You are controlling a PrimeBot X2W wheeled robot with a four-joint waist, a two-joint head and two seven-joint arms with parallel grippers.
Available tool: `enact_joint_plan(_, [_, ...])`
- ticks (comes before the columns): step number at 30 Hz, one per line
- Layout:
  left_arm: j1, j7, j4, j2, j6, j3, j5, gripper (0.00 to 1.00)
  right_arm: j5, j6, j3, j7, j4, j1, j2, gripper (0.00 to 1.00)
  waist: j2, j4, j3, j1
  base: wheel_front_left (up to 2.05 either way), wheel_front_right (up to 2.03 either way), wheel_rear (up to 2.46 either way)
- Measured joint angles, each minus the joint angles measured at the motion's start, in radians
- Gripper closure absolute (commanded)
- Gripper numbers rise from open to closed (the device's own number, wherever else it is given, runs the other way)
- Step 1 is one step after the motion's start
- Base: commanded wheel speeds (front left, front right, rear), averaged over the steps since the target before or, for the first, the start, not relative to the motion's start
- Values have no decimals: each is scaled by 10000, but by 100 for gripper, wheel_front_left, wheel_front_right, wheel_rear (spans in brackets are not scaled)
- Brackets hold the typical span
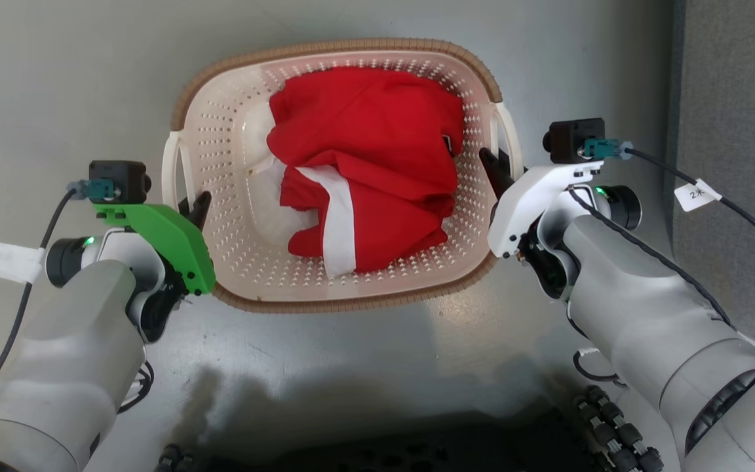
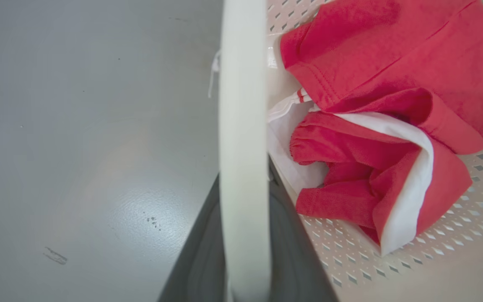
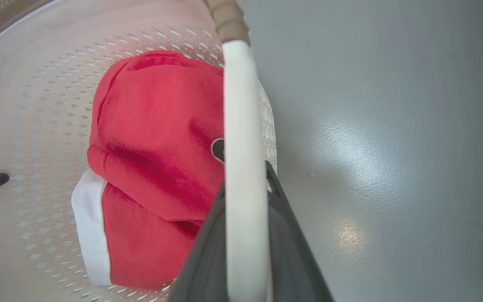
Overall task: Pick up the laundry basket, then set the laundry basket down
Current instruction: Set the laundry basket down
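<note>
Floor (image 1: 56,78): grey and glossy, with a darker strip along its right edge.
Item: laundry basket (image 1: 233,131), cream, perforated, brown woven-look rim.
Location: mid-floor in front of the robot, well apart from the floor's right edge.
Contents: red garment (image 1: 364,131) heaped over a white cloth (image 1: 272,196).
Left gripper (image 1: 193,202): at the left handle (image 2: 243,147), fingers (image 2: 292,235) pinching it, one on each side.
Right gripper (image 1: 492,164): at the right handle (image 3: 243,167), fingers (image 3: 208,251) pinching it likewise.
Done: both handles taken.
Lift: cannot tell whether the base is clear of the floor.
Left to do: by judgement, letting go of both handles.
Attitude: upright, mouth facing up.
Long axis: handle to handle, running toward the floor's right edge; the right end lies slightly farther from the robot.
</note>
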Motion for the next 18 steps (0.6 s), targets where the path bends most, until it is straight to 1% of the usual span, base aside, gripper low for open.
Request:
enact_joint_plan(5, [-51, -150, 23, -8, 0, -150, 0, 100, 77, -4, 44, -69, 65, -78, 0, 100, 0, 20, 121, 0, 0, 0, 0])
enact_joint_plan(6, [-51, -167, 27, -10, 0, -178, 0, 100, 109, -63, 52, -69, 69, -80, 2, 100, 0, 21, 131, 0, 0, 0, 0])
enact_joint_plan(10, [-52, -167, 42, -38, 0, -240, 0, 100, 190, -84, 94, -69, 142, -81, 8, 100, 0, 17, 167, 0, 0, 0, 0])
enact_joint_plan(11, [-52, -165, 58, -50, 0, -251, -2, 100, 226, -86, 107, -69, 157, -81, 8, 80, 0, 16, 173, 0, 0, 0, 0])
enact_joint_plan(12, [-52, -151, 90, -63, 0, -255, -4, 87, 251, -88, 107, -69, 173, -81, 12, 56, 0, 15, 177, 0, 0, 0, 0])
enact_joint_plan(13, [-52, -104, 140, -79, 0, -257, -8, 14, 299, -86, 107, -59, 188, -81, 12, 0, 0, 13, 178, 0, 0, 0, 0])
enact_joint_plan(14, [-53, -73, 207, -77, 0, -274, -8, 0, 336, -86, 111, -10, 203, -82, 6, 0, 0, 12, 179, 0, 0, 0, 0])
enact_joint_plan(18, [-53, -19, 330, 29, -29, -318, -10, 0, 407, -88, 127, 8, 221, -90, -125, 0, 0, 4, 166, 0, 0, 0, 0])
